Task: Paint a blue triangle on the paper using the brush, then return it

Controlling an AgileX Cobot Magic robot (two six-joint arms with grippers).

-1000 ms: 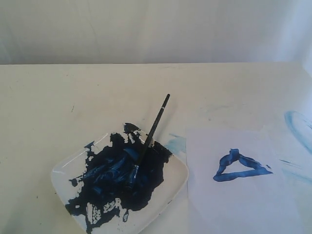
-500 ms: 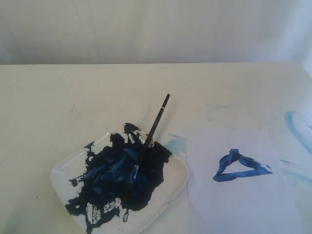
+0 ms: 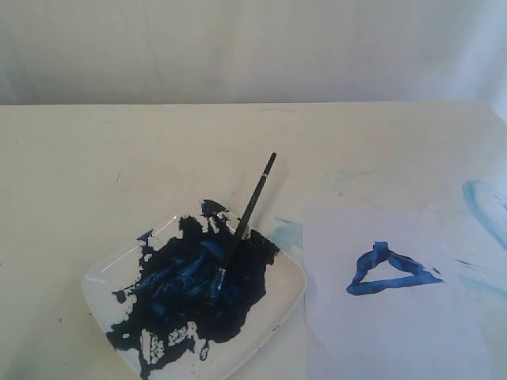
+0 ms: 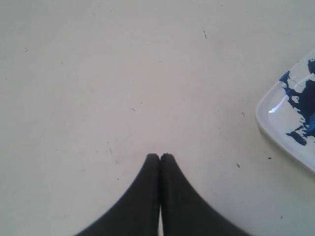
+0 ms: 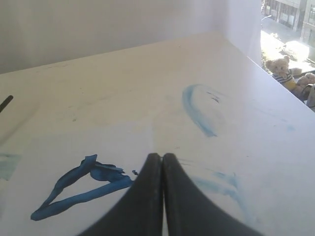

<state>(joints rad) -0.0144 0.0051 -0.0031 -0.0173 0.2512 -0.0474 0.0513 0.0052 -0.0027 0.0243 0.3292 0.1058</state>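
Thin black-handled paintbrush (image 3: pixel 244 224) with a narrow silver ferrule is lying aslant in the white square dish (image 3: pixel 99 279), its tip sitting in the dark-blue paint puddle (image 3: pixel 186 277) and its handle end jutting past the far rim over the cream counter (image 3: pixel 119 158). Neither pincer is touching it. Just beside the dish, on the right arm's side, the plain white rectangular paper sheet (image 3: pixel 396 332) is lying flat, and the small dark-blue triangle outline (image 3: pixel 388 271) in thick, uneven strokes is showing on it. Faint light-blue smears (image 3: pixel 479 202) are marking the counter past the sheet's far edge. The left pincer (image 4: pixel 160 156) is hanging clenched and empty over bare counter, with a corner of the dish off to one side. The right pincer (image 5: pixel 162 156) is likewise pressing its jaws together with nothing between them, held back away from the triangle outline.
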